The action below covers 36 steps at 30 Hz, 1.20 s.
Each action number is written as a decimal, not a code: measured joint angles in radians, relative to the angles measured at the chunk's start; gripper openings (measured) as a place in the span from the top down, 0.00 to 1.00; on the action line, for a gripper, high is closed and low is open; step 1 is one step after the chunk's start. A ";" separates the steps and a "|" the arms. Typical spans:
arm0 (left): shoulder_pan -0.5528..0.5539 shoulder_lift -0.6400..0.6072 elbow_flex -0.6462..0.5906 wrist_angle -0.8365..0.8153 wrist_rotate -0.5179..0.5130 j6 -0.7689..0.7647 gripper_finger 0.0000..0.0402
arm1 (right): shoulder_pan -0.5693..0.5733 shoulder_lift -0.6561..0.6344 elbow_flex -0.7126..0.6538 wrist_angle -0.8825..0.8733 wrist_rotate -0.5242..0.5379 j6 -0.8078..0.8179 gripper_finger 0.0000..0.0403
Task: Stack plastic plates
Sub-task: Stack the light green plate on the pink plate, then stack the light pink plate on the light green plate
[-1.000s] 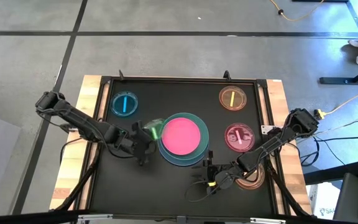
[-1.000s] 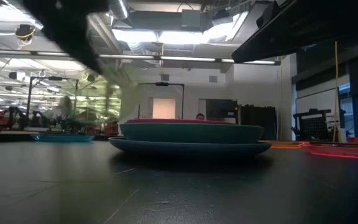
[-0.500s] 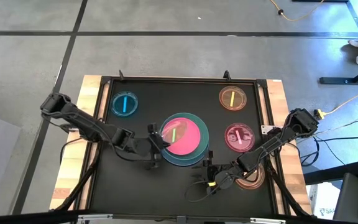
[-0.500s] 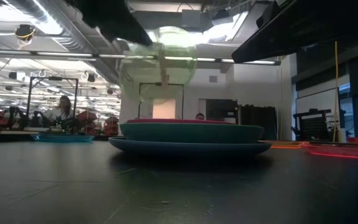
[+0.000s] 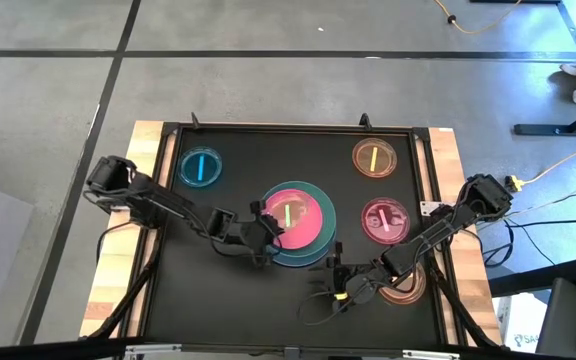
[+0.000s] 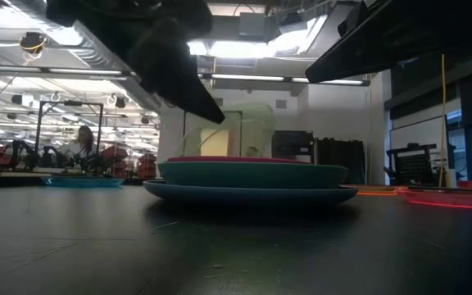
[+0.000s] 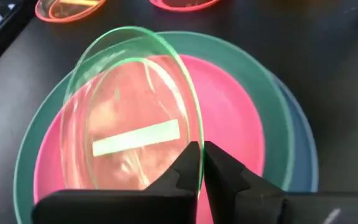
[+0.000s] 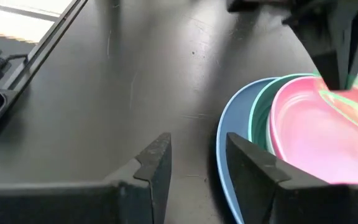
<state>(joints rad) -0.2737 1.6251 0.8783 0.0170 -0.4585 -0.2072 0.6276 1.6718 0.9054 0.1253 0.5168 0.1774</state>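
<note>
A stack of three plates stands mid-table: light blue [image 5: 320, 252] at the bottom, teal [image 5: 320, 212] on it, pink [image 5: 303, 232] on top. My left gripper [image 5: 271, 228] is shut on a translucent green dish [image 5: 286, 212] and holds it tilted over the pink plate [image 7: 229, 130]. In the low view the green dish [image 6: 238, 131] hangs just above the stack; whether they touch, I cannot tell. My right gripper [image 5: 333, 270] waits open near the table's near edge, beside the stack [image 8: 291, 137]. My left gripper pinches the green dish's rim [image 7: 190, 142] between its two fingers, on the side facing the table's left. The fingers come slanting down from the left. The dish is tilted, its hollow side facing the wrist camera, with its lower edge close over the pink plate.
Three small translucent dishes lie on the black mat: blue [image 5: 200, 167] at far left, orange [image 5: 375, 158] at far right, magenta [image 5: 385, 220] right of the stack. A round brownish dish [image 5: 408, 290] lies under the right arm. Bare mat shows at near left.
My left gripper has carried the green dish from the left of the stack toward the right, to a place over the pink plate, and has then come down with it. The dish has stayed tilted in the hold.
</note>
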 joint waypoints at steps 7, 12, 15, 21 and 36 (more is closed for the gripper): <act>0.043 0.007 0.000 0.005 0.089 -0.036 0.80 | -0.001 0.000 0.000 0.001 0.007 -0.029 0.65; 0.044 0.000 0.000 -0.006 0.127 -0.015 0.70 | -0.008 0.000 0.000 0.015 -0.028 -0.026 0.65; 0.025 -0.025 0.000 -0.007 0.127 0.019 0.69 | -0.006 -0.015 0.000 -0.013 -0.022 -0.018 0.65; -0.026 -0.099 0.000 -0.001 0.128 0.120 0.70 | 0.025 -0.113 0.045 -0.252 0.025 0.088 0.65; -0.090 -0.113 0.000 0.053 0.128 0.134 0.70 | 0.033 -0.233 -0.051 -0.971 -0.126 0.744 0.65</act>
<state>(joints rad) -0.3633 1.5120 0.8783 0.0702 -0.3309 -0.0727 0.6609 1.4387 0.8541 -0.8460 0.3906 0.9219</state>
